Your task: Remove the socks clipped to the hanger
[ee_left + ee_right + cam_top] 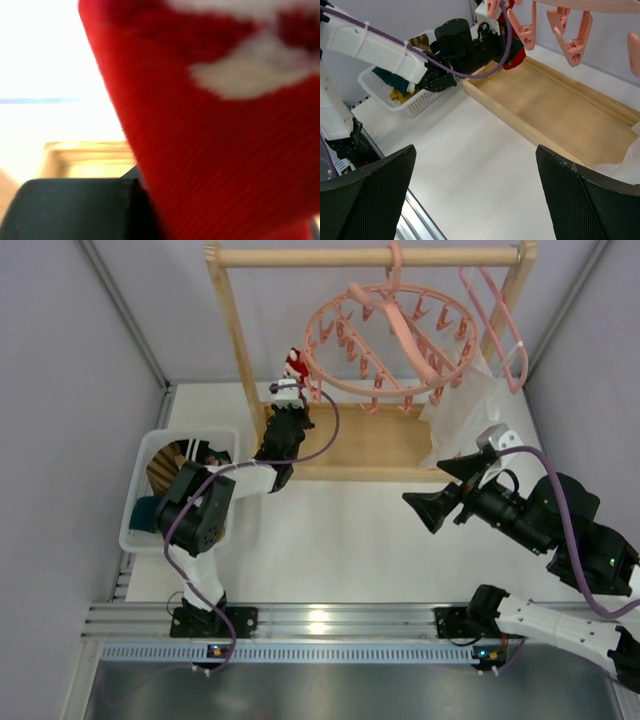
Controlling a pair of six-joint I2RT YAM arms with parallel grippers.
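J: While red sock [295,362] hangs at hanger [400,332] left rim, are L fingers [289,392] clenched on it?
M: Yep, gripped tight. R fingers [430,508] spread wide, holding nothing, above table [340,540] nr white garment [455,420].

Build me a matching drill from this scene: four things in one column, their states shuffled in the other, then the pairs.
1. red fabric sock
2. right gripper
3. white plastic basket
4. round pink plastic ring hanger

A. open, holding nothing
B. hooked over the wooden rail
C. pinched by the left gripper
D. containing socks

Pairs: 1-C, 2-A, 3-D, 4-B
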